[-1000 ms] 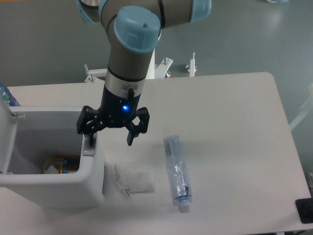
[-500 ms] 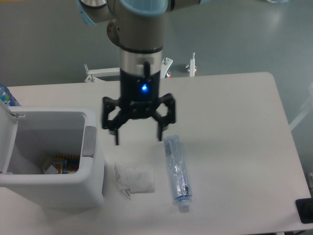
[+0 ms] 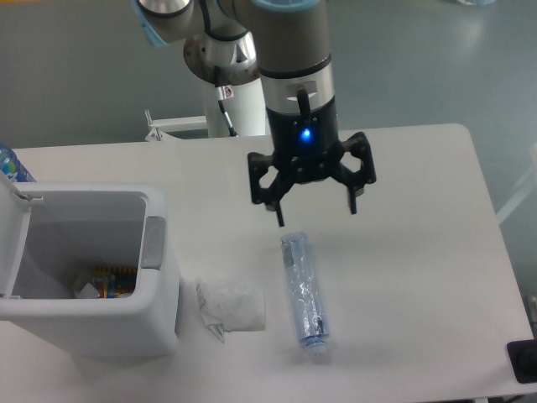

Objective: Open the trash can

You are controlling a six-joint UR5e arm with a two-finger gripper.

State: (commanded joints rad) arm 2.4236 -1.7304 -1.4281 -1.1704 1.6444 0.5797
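Since the earlier frames I've carried the tool (image 3: 315, 214) off the trash can (image 3: 92, 277) and rightward; it now hangs over the counter (image 3: 419, 252), above the plastic bottle (image 3: 304, 290). The trash can sits at the left edge with its lid (image 3: 10, 243) apparently swung up, contents showing, so opening looks done. I'd retreat well clear of the grey tab (image 3: 153, 243). The fingers are spread wide, holding and touching nothing.

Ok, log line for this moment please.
gripper: open, empty, above table | trash can: lid open | plastic bottle: lying on table
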